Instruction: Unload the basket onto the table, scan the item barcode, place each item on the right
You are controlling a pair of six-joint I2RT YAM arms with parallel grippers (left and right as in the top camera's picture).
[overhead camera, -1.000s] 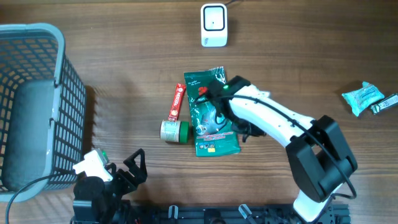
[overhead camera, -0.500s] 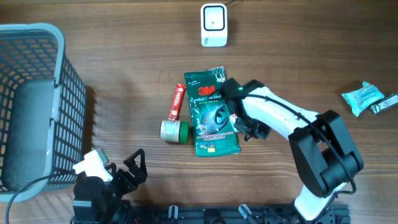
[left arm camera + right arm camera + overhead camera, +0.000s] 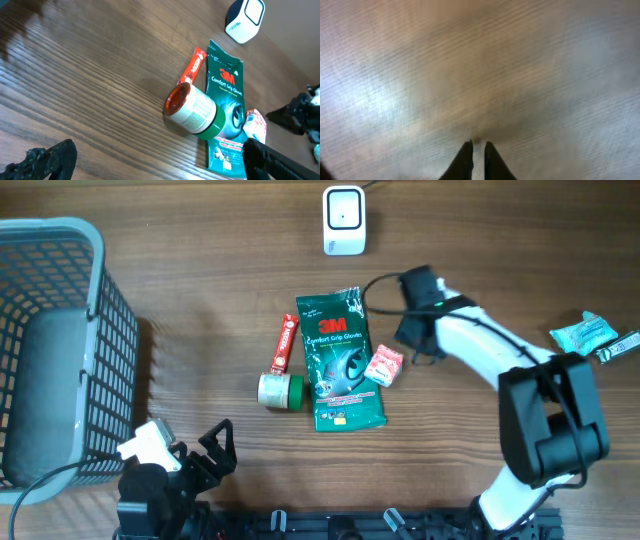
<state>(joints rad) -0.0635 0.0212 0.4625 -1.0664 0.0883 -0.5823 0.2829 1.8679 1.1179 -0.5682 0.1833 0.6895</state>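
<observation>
The packet (image 3: 384, 366) lies tilted on the right edge of the glove pack (image 3: 338, 380), below the scanner (image 3: 343, 220). The right pincer (image 3: 412, 340), narrow and empty, sits just up-right of it. It is the nearer one; the left pincer (image 3: 205, 455), wide, stands well apart.

Green packet (image 3: 343, 360) reads "3M" in red and "Comfort Grip Gloves" in white; print on red tube (image 3: 287, 343) and small pink pack (image 3: 384, 366) illegible.

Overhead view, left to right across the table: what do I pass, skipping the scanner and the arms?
Grey basket → green-and-white jar → 3M glove pack → pink packet → teal packet.
</observation>
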